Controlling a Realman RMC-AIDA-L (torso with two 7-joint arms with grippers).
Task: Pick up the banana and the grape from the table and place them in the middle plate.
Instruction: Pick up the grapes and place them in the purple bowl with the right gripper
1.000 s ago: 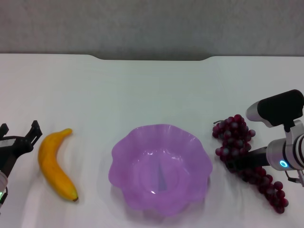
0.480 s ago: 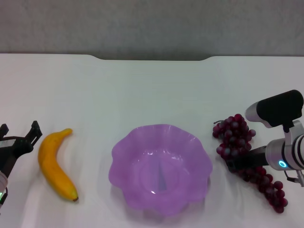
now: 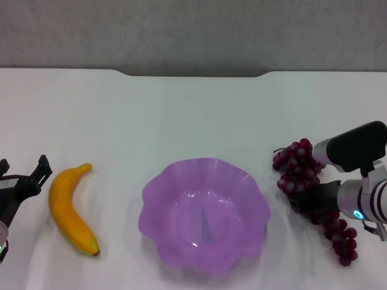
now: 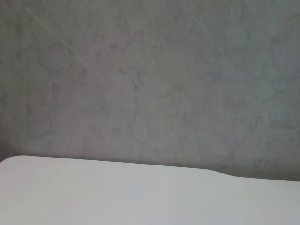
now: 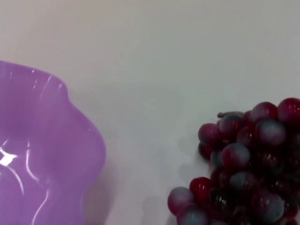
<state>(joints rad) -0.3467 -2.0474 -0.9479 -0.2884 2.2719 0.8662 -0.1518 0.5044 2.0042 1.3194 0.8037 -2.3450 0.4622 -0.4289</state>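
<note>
Two fruits to move. The grape (image 3: 309, 199), right of the middle plate (image 3: 205, 214), is a lumpy, floppy bunch, likely light; best taken mid-bunch, where the right gripper (image 3: 305, 204) looks clamped on it. The banana (image 3: 69, 208), left on the table (image 3: 181, 115), looks stiff, smooth, slippery; grip mid-length. Left gripper (image 3: 24, 181) spread beside it. No readable writing.

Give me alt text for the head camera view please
The right gripper holds the grape bunch beside the empty middle plate on the white table. The banana lies on the plate's other side, next to the left gripper.
</note>
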